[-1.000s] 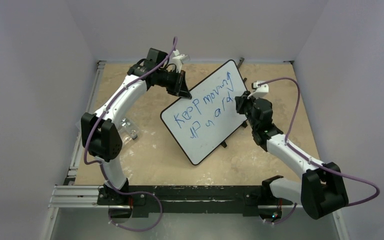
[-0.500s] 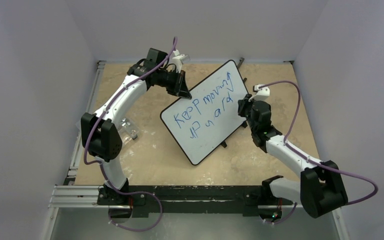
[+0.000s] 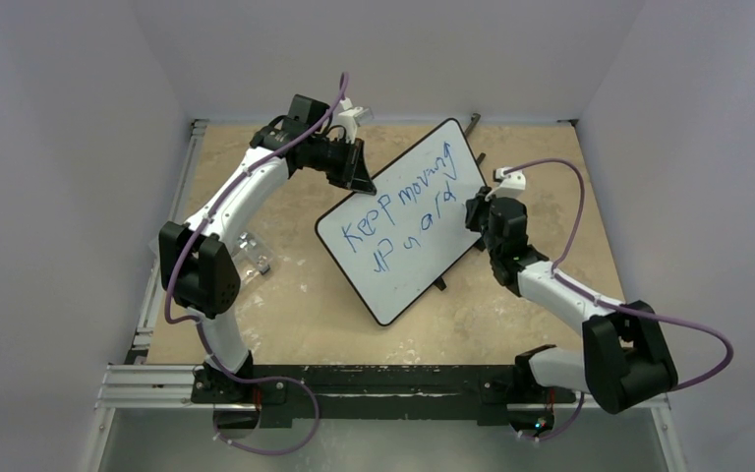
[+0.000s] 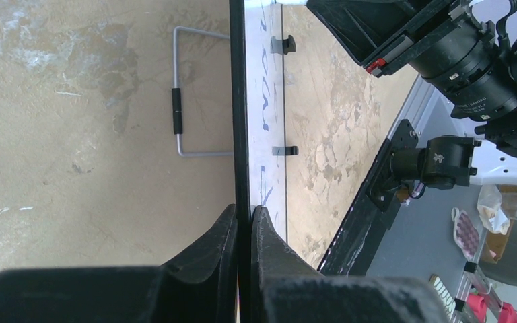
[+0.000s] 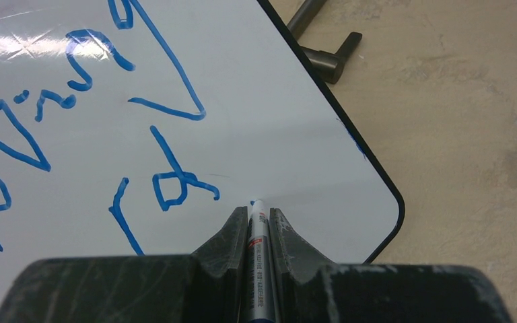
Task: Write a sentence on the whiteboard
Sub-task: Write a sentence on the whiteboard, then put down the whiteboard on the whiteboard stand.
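Observation:
The whiteboard [image 3: 403, 221] lies tilted across the table's middle, white with a thin black rim. The sentence [image 3: 408, 202] is in blue marker, about "Keep moving" with a shorter line under it. My left gripper [image 3: 362, 177] is shut on the board's far-left rim; the left wrist view shows the rim [image 4: 240, 101] edge-on between the fingers [image 4: 223, 232]. My right gripper [image 3: 476, 208] is at the board's right edge, shut on a marker [image 5: 258, 256]. Its tip sits at the white surface [image 5: 296, 101], just right of the last blue letters [image 5: 175, 178].
A wire stand leg [image 4: 178, 121] and small black feet [image 3: 440, 283] show under the board. A clear object [image 3: 254, 253] lies on the table at the left. A black rail [image 3: 374, 379] runs along the near edge.
My right gripper has slid a little down and left along the board's right edge with the marker. The left arm and the board have not moved.

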